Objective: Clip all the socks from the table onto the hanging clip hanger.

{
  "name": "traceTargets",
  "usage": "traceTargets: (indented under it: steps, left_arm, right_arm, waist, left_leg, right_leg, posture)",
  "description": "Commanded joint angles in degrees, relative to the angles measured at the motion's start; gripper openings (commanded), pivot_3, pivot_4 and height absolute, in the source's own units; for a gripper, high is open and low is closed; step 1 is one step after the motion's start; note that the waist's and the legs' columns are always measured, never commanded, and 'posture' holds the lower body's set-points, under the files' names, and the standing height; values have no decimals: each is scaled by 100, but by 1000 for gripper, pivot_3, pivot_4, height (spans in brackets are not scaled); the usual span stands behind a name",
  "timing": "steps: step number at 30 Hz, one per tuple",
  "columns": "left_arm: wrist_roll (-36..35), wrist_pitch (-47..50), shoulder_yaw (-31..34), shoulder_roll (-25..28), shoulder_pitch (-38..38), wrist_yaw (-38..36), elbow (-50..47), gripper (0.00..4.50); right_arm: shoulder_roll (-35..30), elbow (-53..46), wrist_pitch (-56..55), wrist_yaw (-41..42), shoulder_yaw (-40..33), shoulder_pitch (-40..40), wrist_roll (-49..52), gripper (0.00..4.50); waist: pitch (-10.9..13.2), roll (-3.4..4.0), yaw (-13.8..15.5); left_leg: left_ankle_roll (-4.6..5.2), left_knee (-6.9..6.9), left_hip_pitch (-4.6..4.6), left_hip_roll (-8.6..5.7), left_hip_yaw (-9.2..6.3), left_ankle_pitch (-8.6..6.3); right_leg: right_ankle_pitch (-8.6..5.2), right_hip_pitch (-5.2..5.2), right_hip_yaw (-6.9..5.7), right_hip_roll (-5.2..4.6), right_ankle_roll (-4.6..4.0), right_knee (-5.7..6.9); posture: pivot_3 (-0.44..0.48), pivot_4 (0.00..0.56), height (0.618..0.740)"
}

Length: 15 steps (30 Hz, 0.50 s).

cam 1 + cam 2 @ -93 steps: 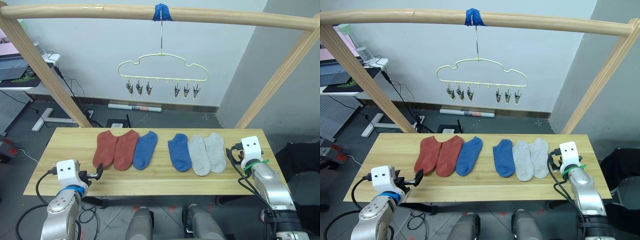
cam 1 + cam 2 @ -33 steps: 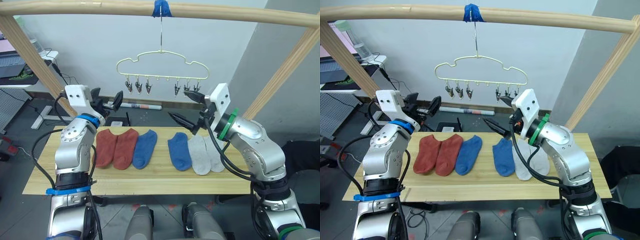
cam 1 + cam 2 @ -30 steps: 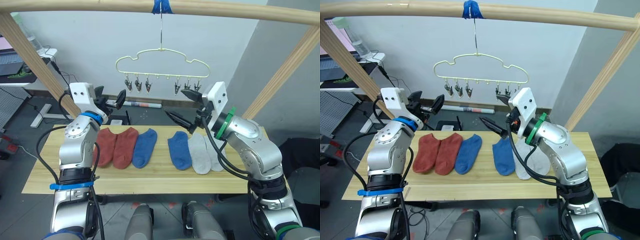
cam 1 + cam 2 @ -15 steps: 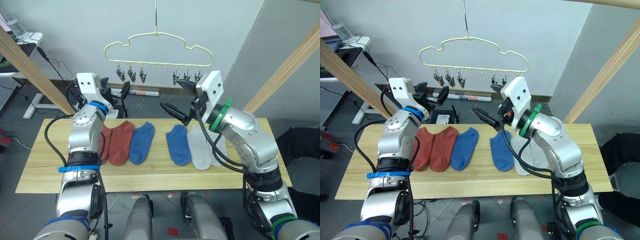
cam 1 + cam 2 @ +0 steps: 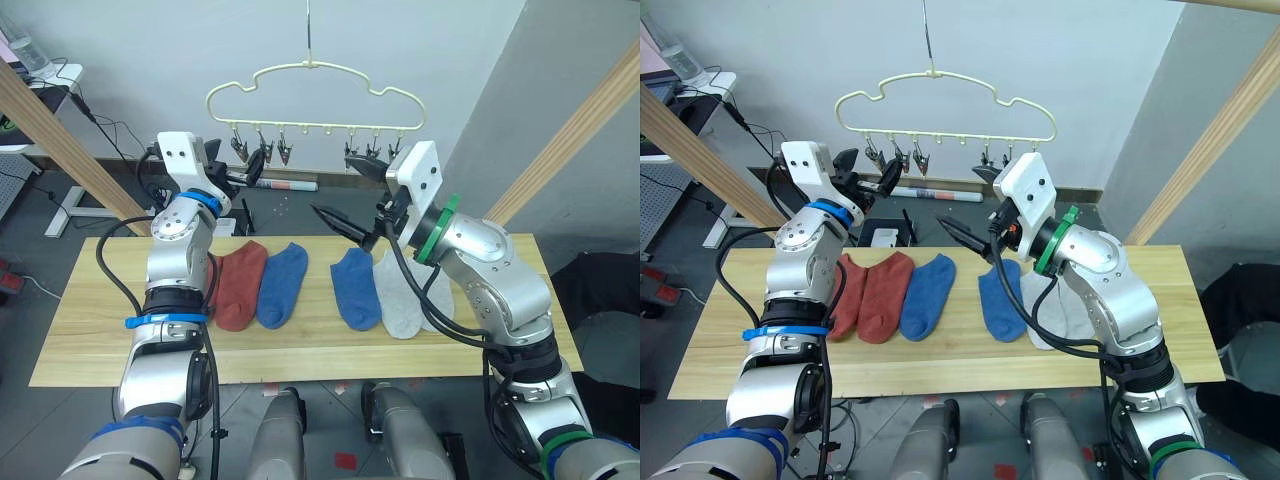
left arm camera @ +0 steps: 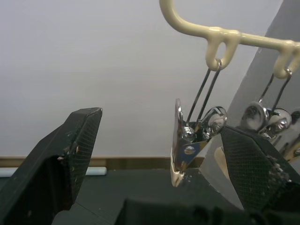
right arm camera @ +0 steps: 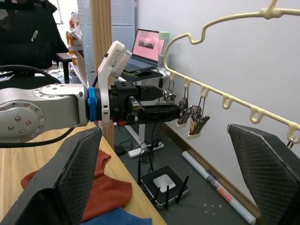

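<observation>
Clip hanger point(image 5: 312, 85) hangs w/ long axis running left-right, clips pointing down. Left gripper point(image 6: 159, 154) jaws wide open, empty, leftmost clip point(image 6: 187, 140) between them. Right gripper point(image 5: 352, 198) wide open, empty, near right-end clips. Socks point(image 5: 285, 283) flat on table point(image 5: 80, 330) below jaws; one red partly hidden behind left arm.

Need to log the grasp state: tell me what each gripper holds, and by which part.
Nothing is held. The left gripper is open around a clip without closing on it; the right gripper is open too.
</observation>
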Motion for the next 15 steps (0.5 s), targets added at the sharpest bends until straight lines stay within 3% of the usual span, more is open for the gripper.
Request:
traceTargets:
  steps: [1, 11, 15]
  left_arm:
    - [1, -181, 122, 118, -175, 30, -58, 4474]
    - [92, -411, 156, 119, -155, 195, -100, 4474]
    - [55, -399, 125, 66, -117, 129, -202, 3583]
  right_arm:
    - [32, -197, -181, 43, -41, -99, 59, 4500]
    - [81, -179, -190, -8, -76, -104, 59, 4500]
    - [97, -189, -173, -18, -80, -92, 61, 4500]
  waist:
    - [0, 0, 0]
    - [0, 0, 0]
    - [0, 0, 1]
  left_leg:
    - [0, 0, 0, 0, 0, 0]
    - [-1, 0, 0, 0, 0, 0]
    - [-1, 0, 0, 0, 0, 0]
  right_leg:
    - [0, 0, 0, 0, 0, 0]
    - [0, 0, 0, 0, 0, 0]
    - [0, 0, -1, 0, 0, 0]
  posture:
    - [-29, 341, 740]
    - [-26, 339, 740]
    - [-24, 336, 740]
